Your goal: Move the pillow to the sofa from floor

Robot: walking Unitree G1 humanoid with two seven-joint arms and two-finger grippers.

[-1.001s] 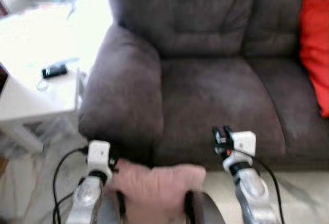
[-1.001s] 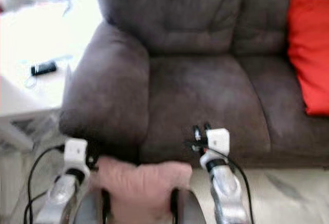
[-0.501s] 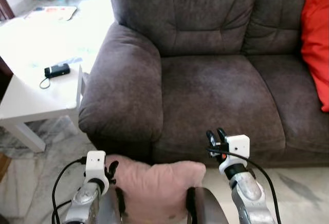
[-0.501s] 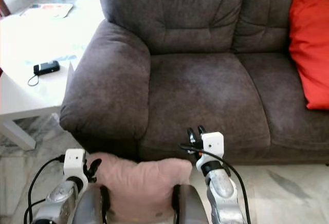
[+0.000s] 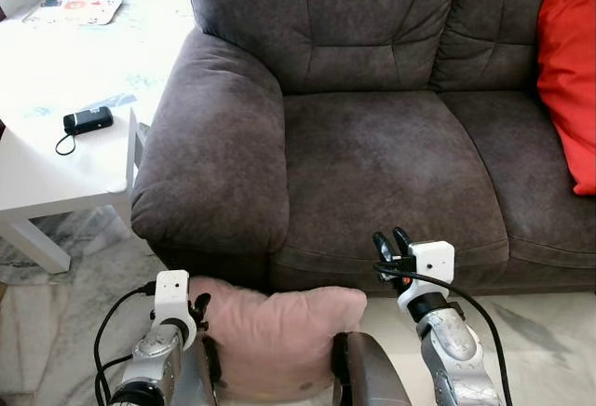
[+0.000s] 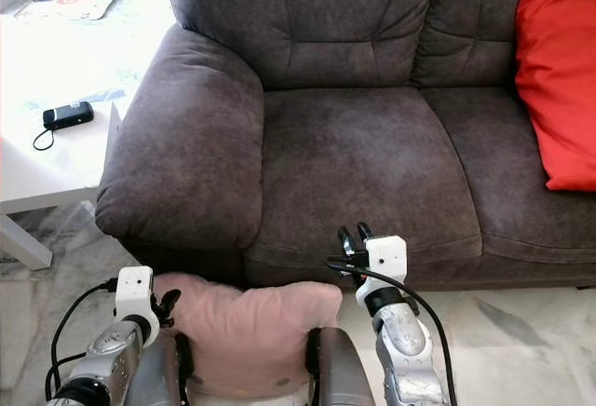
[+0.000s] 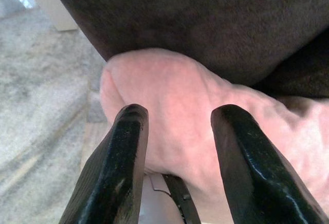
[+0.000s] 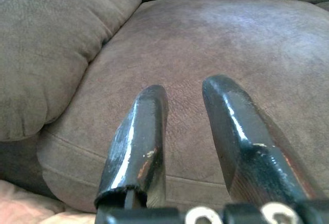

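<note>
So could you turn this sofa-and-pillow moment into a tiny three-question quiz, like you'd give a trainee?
1. True or false: the pink pillow lies on the sofa seat.
2. What colour is the cushion on the sofa? A blue, B red, C green.
3. Fill in: the left gripper has its open fingers above the ____.

Key: 1 false, it lies on the floor before the sofa; 2 B; 3 pillow.
</note>
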